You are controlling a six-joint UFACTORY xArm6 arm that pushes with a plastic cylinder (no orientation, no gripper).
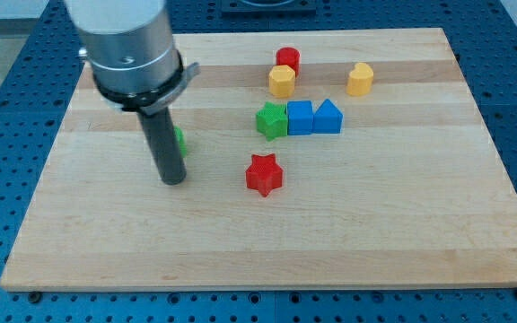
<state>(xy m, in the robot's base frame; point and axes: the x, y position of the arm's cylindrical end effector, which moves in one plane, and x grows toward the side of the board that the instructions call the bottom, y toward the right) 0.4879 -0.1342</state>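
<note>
Blocks sit scattered over the upper middle of the pale wooden board (267, 242), whose grain runs in long strips from the view's left to its right; around the board lies a blue perforated table (7, 135).

I have no jaws to report: my arm ends in a broad, brushed metal cylinder, a black collar and a straight dark rod, and my tip (173, 180) rests on the wood left of centre. Nearest to it is a green block (179, 139), just behind the rod and mostly hidden, so I cannot make out its shape or whether the rod touches it.

To the view's right of my tip, apart from it, lies a red star (264, 174) with ridged, printed-looking faces. Above it a row runs tight together: a green star (272, 120), a blue cube (300, 117) and a blue block with a peaked top (328, 117). Higher still, a yellow block with angled facets (282, 81) stands just in front of a red cylinder (287, 59). A yellow heart-shaped block (360, 79) sits by itself toward the view's right.
</note>
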